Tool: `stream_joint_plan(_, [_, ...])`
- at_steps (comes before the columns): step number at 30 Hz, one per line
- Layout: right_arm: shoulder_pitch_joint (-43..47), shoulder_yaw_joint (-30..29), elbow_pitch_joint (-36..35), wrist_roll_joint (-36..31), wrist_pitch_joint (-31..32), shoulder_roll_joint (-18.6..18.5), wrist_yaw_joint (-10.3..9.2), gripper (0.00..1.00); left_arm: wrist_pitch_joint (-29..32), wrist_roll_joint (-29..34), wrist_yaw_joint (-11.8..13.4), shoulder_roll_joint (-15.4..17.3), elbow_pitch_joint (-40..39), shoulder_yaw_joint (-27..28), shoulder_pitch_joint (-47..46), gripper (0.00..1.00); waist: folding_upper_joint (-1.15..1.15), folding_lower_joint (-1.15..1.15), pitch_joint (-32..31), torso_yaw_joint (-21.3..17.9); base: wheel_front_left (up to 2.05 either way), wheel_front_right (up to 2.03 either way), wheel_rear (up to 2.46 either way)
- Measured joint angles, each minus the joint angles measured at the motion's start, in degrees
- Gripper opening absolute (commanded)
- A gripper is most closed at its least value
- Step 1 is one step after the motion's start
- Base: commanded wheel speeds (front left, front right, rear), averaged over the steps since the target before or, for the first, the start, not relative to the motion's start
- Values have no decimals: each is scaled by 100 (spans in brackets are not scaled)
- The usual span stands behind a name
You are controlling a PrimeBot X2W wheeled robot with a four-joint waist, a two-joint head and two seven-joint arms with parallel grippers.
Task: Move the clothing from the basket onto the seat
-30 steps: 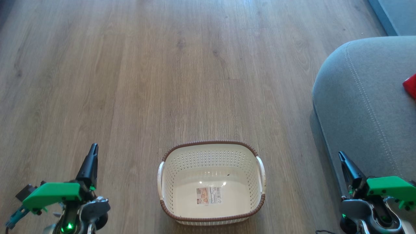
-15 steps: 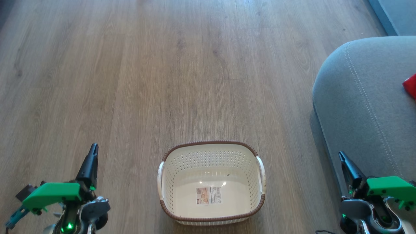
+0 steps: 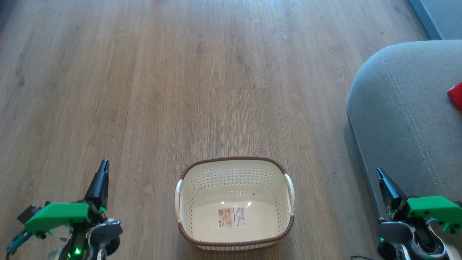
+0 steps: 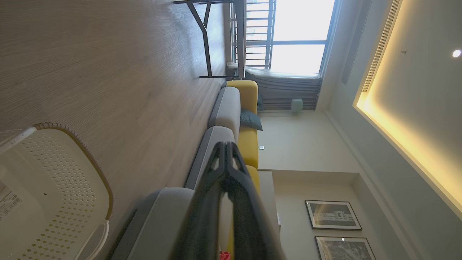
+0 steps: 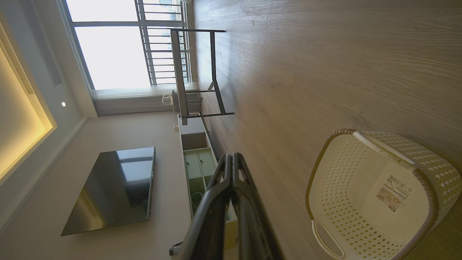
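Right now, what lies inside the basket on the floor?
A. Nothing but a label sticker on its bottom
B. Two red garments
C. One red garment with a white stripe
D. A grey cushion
A: the basket shows its bare cream bottom with the label sticker, while a corner of red clothing lies on the seat.
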Motion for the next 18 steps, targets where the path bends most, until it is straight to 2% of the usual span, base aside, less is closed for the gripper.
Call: stream_joint_plan(18, [0,-2,0,0,0,2,0,0,0,0,0,-1,0,0,0,0,0,0,0,0,0,0,0])
